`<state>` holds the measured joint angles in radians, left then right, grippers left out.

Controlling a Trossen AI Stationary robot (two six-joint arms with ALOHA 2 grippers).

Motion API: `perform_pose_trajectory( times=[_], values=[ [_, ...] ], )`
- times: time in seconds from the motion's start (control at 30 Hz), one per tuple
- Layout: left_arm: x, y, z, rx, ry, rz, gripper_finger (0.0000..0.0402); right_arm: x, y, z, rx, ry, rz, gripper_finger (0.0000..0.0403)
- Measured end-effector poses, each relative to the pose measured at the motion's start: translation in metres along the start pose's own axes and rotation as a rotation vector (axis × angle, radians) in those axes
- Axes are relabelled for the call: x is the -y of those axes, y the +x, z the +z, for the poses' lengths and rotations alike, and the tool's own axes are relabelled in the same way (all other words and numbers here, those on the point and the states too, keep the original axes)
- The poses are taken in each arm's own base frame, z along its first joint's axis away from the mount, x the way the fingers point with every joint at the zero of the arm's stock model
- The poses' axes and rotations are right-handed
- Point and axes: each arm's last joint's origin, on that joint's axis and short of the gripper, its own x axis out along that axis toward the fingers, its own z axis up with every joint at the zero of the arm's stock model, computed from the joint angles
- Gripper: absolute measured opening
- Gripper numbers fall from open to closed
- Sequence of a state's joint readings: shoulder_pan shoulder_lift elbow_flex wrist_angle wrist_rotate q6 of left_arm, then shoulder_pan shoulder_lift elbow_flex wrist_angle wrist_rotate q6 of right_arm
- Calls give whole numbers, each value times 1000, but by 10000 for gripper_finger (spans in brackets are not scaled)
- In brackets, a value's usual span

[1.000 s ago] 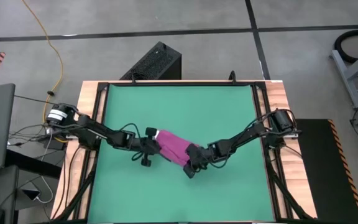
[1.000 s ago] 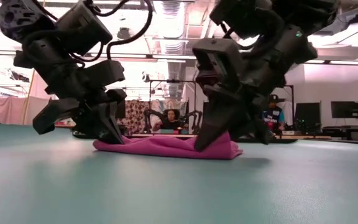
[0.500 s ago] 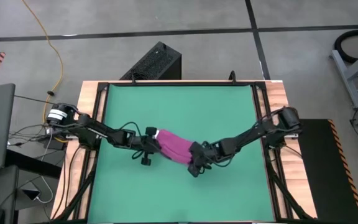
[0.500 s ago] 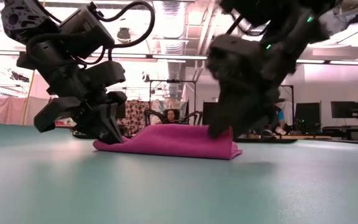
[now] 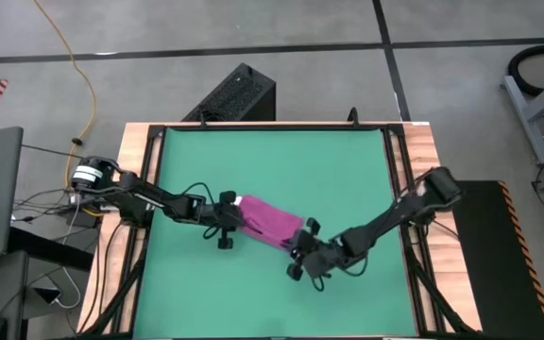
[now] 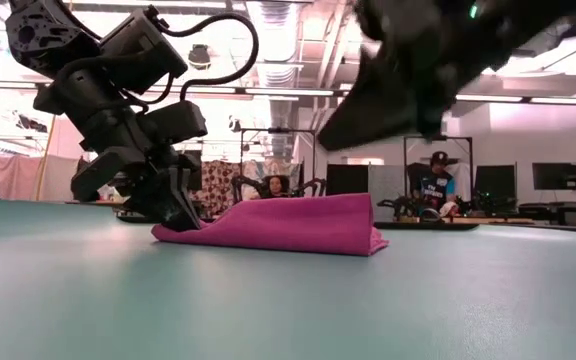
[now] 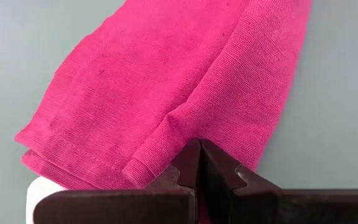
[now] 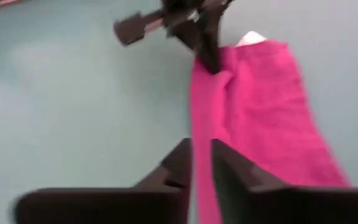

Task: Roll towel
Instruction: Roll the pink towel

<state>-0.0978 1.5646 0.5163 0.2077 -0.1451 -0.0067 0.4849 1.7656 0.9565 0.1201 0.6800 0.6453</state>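
Magenta towel (image 5: 270, 221) lying folded near the middle of the green table mat (image 5: 272, 170), long axis running diagonally between the two arms. In the low view (image 6: 288, 224) sits as a flat, layered wedge, thicker at the end away from the left arm. White tag (image 8: 251, 38) poking out at the far edge in the right wrist view.

Left gripper (image 5: 227, 220) down at the towel's left end, fingers pressed together and clamped on a pinch of the cloth; left wrist view shows fingertips (image 7: 201, 163) meeting with a ridge of fabric puckered up between them. Low view confirms the same gripper (image 6: 175, 205) tipped down onto the towel's edge at the mat.

Right gripper (image 5: 302, 257) just off the towel's other end, lifted clear of it in the low view (image 6: 388, 105), nothing held. Fingers (image 8: 180, 163) nearly together, a narrow gap between them, pointed along the towel's near edge.
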Motion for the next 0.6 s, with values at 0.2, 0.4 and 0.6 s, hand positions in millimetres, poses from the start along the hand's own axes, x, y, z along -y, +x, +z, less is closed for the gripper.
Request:
perform_pose_trajectory(
  times=[0.2, 0.4, 0.6],
  values=[
    [1, 0, 2, 19, -15, -21, 0, 0, 24, -21, -10, -7, -21, 22],
    [1, 0, 2, 21, -31, -26, 0, 9, 30, -20, -37, -13, -68, 19],
    [1, 0, 2, 23, -46, -28, 0, 14, 32, -21, -70, 7, -82, 10]
  ],
)
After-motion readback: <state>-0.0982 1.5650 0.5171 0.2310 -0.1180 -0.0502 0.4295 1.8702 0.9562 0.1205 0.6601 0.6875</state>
